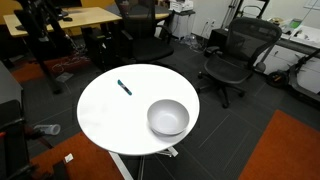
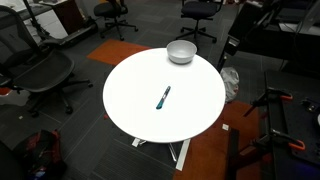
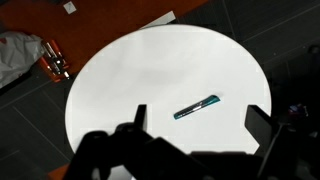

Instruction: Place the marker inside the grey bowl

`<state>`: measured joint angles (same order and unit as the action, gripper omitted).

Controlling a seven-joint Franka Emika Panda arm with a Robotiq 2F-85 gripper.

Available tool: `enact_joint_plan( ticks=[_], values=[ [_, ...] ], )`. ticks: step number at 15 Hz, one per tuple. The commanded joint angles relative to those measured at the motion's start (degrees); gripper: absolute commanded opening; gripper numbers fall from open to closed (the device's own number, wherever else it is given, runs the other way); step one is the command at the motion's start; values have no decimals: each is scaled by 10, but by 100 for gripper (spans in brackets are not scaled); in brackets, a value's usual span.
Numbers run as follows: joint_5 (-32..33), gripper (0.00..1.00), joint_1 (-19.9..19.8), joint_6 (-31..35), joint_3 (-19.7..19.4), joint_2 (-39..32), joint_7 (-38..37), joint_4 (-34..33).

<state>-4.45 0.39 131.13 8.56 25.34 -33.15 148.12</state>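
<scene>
The marker (image 1: 124, 88), a thin dark teal-blue stick, lies flat on the round white table (image 1: 110, 115). It also shows in an exterior view (image 2: 162, 97) near the table's middle and in the wrist view (image 3: 197, 107). The grey bowl (image 1: 168, 118) stands upright and empty near the table's edge, also seen in an exterior view (image 2: 181, 52); it is out of the wrist view. My gripper (image 3: 198, 122) is open and empty, high above the table, its two dark fingers to either side of the marker in the wrist view. The arm shows in both exterior views.
Black office chairs (image 1: 232, 60) (image 2: 35, 72) stand around the table. A wooden desk (image 1: 70, 18) is at the back. An orange-red carpet patch (image 2: 200, 150) lies under the table. A white bag (image 3: 18, 55) and a small dark object sit on the floor.
</scene>
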Motion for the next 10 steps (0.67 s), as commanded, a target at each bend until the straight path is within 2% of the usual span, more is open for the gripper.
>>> enact_joint_plan(
  ticks=[1, 5, 6, 10],
  values=[
    [-27, 100, -7, 53, 9, -51, -53, -7],
    [-56, 100, 4, 107, 1, -106, -83, -14],
    [-35, 100, 1, 85, 0, -78, -68, -1],
    [-45, 100, 4, 101, -2, -105, -68, -7]
  ],
)
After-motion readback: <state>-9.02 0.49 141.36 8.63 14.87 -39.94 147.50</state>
